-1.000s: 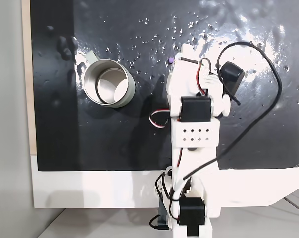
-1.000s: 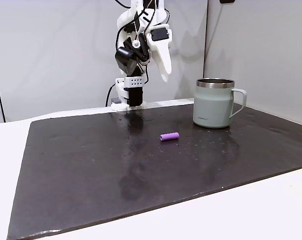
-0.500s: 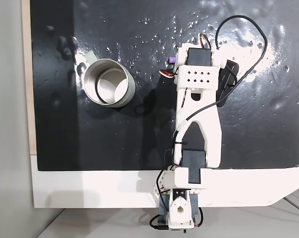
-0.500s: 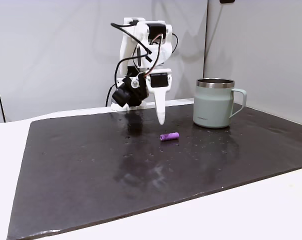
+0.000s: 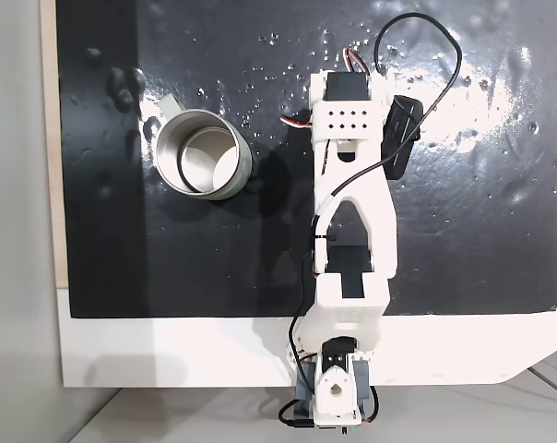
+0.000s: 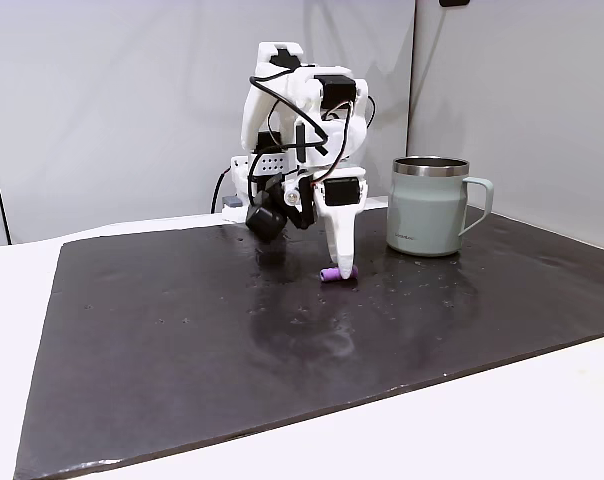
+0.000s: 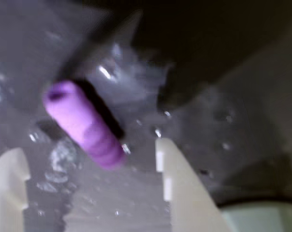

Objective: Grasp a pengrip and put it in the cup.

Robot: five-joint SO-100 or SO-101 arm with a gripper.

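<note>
The pengrip [image 7: 83,123] lies flat on the dark wet counter [image 6: 182,350], slanted in the wrist view from ten o'clock to five o'clock between the two tips of the pincer [image 7: 90,159], nearer the right-hand one. The pincer stands open and empty, lowered around it. The risk, I judge: a slanted, slippery tube may roll or squirt out on closing. The cup [image 6: 430,205] stands at three o'clock, apart.

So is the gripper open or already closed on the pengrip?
Open. In the wrist view the gripper has its two white fingers apart, with the purple pengrip lying on the mat between them, not yet pinched.
</note>
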